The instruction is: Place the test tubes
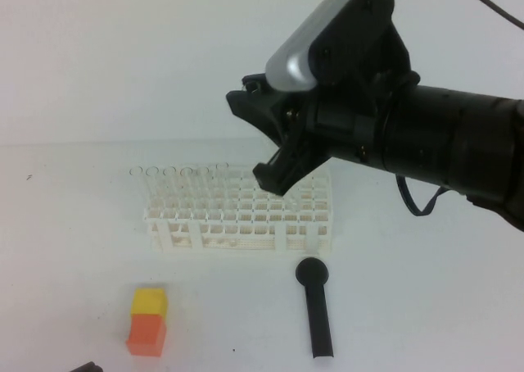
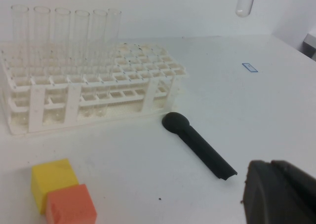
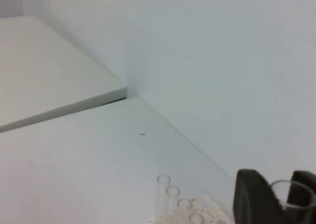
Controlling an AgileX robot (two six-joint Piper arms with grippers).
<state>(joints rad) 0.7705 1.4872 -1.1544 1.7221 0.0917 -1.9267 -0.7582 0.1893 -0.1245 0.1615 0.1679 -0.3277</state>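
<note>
Six racked tubes (image 2: 64,36) stand below-left of the right gripper (image 3: 276,197), its jaws pinching a seventh tube (image 2: 245,2) over the rack (image 2: 29,110). Left gripper (image 2: 276,192) near blocks (image 1: 147,321); state cannot be told.

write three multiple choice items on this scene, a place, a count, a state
1. Black tool lies: A on the table before the rack B inside the rack C in a gripper
2. Test tubes standing in the rack: A two B six C twelve
3. Right gripper, above the rack: A open B on the table C shut on a tube
Answers: A, it lies flat on the table; B, six along the near side; C, a rim sits between its fingers. Left gripper sits low, near left.
</note>
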